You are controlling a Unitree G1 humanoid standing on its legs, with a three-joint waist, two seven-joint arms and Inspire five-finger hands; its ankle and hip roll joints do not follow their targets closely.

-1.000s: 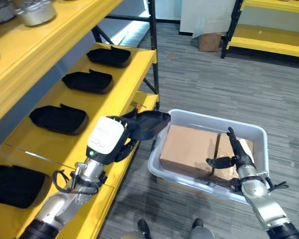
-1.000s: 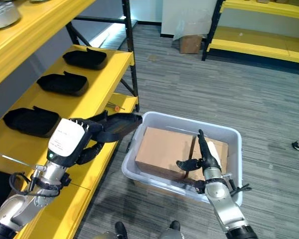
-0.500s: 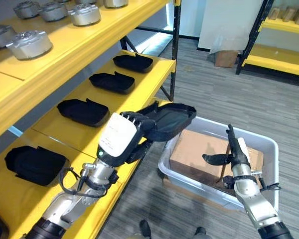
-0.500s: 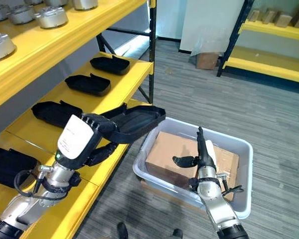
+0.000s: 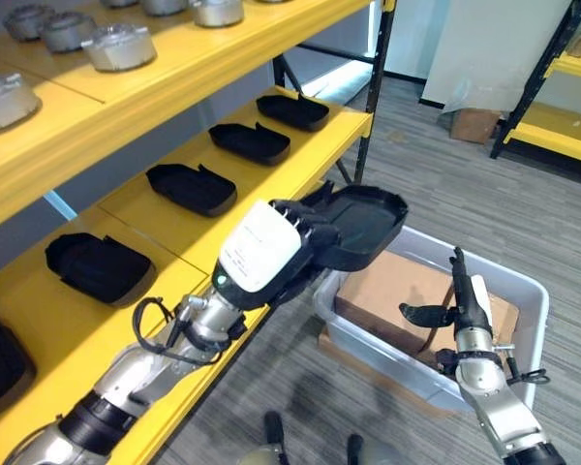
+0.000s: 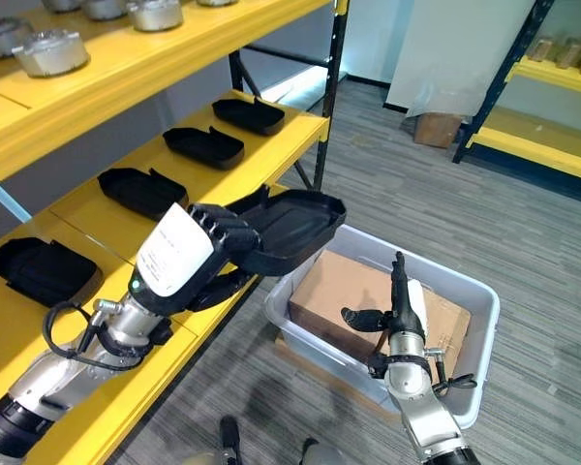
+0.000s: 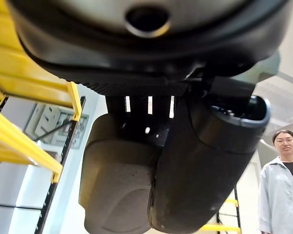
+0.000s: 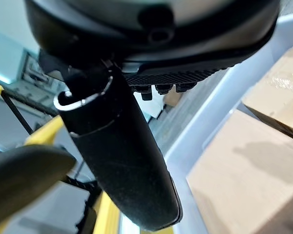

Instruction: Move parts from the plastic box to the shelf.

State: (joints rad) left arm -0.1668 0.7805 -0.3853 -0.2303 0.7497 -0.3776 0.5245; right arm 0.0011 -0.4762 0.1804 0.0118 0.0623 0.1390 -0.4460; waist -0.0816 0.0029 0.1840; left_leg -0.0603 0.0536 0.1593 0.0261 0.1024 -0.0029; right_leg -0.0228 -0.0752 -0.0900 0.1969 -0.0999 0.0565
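The robot's left hand (image 5: 276, 254) was curled round the near edge of a black moulded tray part (image 5: 361, 225), carrying it level in the air, just above and beside the corner of the plastic box (image 5: 523, 291) and close against the front lip of the yellow shelf (image 5: 203, 228). The right hand (image 5: 463, 302) stood upright over the box with its fingers straight and its thumb out to the side, holding nothing.

To my eye the step in hand was the carry to the shelf. Doing it well would mean keeping the part flat, since the grip took only one edge and the far end hung out unsupported. It would also mean swinging it away from the box and over the shelf lip, then setting it down in a bare stretch in line with the others rather than on top of one.

Beyond the left hand, five similar black parts (image 5: 191, 187) lay in a row along that shelf, spaced apart. On the shelf above sat round silver metal parts (image 5: 118, 46).

Beneath the right hand the box held two brown cardboard cartons (image 5: 392, 297) side by side, taking up most of its floor. I could not tell whether more black parts lay among them.
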